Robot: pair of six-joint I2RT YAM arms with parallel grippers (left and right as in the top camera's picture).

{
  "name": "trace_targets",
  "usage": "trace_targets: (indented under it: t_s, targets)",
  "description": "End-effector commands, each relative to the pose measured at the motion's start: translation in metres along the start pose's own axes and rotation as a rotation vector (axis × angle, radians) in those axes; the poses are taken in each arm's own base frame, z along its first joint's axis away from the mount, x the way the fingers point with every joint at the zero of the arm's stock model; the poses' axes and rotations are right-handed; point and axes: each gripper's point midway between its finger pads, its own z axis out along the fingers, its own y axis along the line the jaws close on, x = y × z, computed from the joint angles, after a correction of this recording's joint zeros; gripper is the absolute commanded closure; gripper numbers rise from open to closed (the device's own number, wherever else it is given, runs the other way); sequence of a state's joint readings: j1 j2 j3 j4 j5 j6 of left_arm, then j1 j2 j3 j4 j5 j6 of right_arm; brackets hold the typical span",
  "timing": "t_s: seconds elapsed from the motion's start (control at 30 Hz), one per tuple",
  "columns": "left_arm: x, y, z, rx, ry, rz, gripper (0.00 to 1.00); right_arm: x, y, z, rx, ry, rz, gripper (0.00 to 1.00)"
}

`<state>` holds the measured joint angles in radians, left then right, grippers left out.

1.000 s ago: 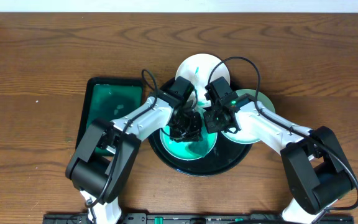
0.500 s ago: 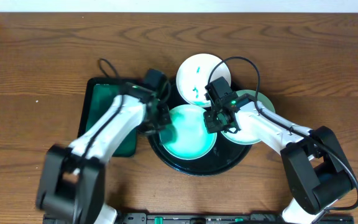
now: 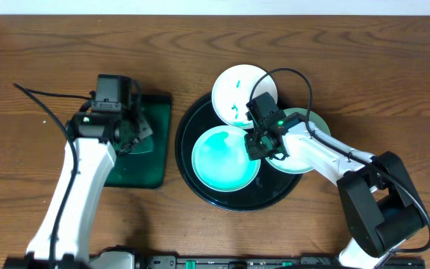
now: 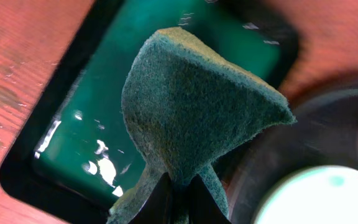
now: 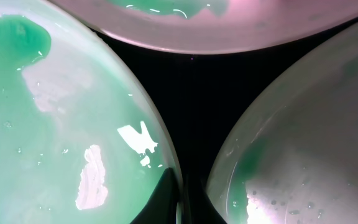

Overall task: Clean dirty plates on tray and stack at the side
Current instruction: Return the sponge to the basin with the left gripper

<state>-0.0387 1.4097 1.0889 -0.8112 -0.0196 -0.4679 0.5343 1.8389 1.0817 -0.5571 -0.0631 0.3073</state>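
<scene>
Left tool (image 4: 178,198) clamps dark-green fibrous pad (image 4: 191,106) over green rectangular tray (image 3: 144,168).
Right tool (image 3: 258,146) seemingly pinches the rim of the teal-smeared white plate (image 3: 222,161).

I see a dark-green rectangular tray (image 3: 149,153) on the wooden worktop (image 3: 36,52), its wet bottom glinting. A folded green scouring pad (image 4: 197,106) shows over it; I can't tell if they touch.

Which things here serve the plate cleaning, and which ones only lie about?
Job: three small round white plates, right gripper pinching the middle plate; large round black tray; green scouring pad in left gripper; dark-green rectangular tray.
Lying about: brown wooden table; black robot cables.
</scene>
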Motion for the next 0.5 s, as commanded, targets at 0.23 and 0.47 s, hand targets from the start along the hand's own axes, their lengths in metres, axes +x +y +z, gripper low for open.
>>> trace_targets:
  t_s: [0.23, 0.47]
  targets:
    - [0.016, 0.022, 0.039, -0.035, 0.161, -0.005, 0.59, -0.008, -0.016, -0.011, 0.089, -0.016, -0.028, 0.99]
    - [-0.003, 0.010, -0.021, 0.127, 0.018, -0.043, 0.35, -0.049, 0.010, -0.071, 0.075, -0.172, -0.172, 0.99]
